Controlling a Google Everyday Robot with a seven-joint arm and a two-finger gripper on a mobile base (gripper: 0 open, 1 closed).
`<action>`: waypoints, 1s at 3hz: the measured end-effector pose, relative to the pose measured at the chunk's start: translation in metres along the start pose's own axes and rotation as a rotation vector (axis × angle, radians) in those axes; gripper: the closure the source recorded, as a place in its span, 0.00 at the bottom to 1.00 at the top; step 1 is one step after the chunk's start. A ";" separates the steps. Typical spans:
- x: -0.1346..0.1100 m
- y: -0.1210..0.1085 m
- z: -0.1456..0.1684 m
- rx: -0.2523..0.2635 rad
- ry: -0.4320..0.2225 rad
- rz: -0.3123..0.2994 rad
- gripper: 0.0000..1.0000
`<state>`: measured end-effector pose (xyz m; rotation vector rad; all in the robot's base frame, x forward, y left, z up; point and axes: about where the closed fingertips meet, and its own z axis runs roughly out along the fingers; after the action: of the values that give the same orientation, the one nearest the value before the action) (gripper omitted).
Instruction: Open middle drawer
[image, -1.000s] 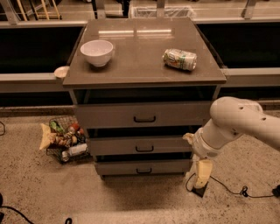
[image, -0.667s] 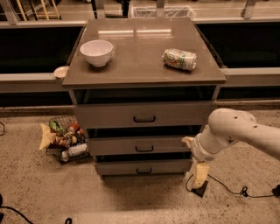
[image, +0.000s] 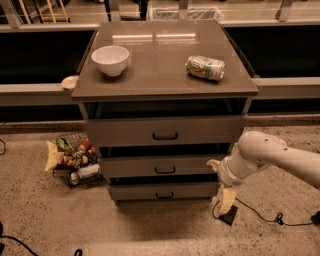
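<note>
Camera view: middle drawer (image: 135, 166), second of three in cabinet (image: 165, 92), closed; handle (image: 165, 170) untouched. Hand (image: 225, 199) low beside cabinet's right corner, apart from handle; gripper open. Reach, grasp and pull outstanding.

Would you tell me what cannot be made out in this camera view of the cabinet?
Inside of the middle drawer: hidden by its own front and the top drawer, camera view.
Label on the can: too small to read.
Items in the basket: jumbled and dim.
Gripper, low beside the cabinet's right side: whether it touches the cabinet is unclear; its arm is cut off by the right edge.
</note>
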<state>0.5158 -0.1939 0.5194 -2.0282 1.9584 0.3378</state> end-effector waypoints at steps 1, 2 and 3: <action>0.009 -0.021 0.015 0.028 0.031 -0.048 0.00; 0.020 -0.051 0.031 0.062 0.045 -0.129 0.00; 0.030 -0.079 0.047 0.090 0.053 -0.180 0.00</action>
<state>0.5976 -0.2023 0.4692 -2.1547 1.7686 0.1540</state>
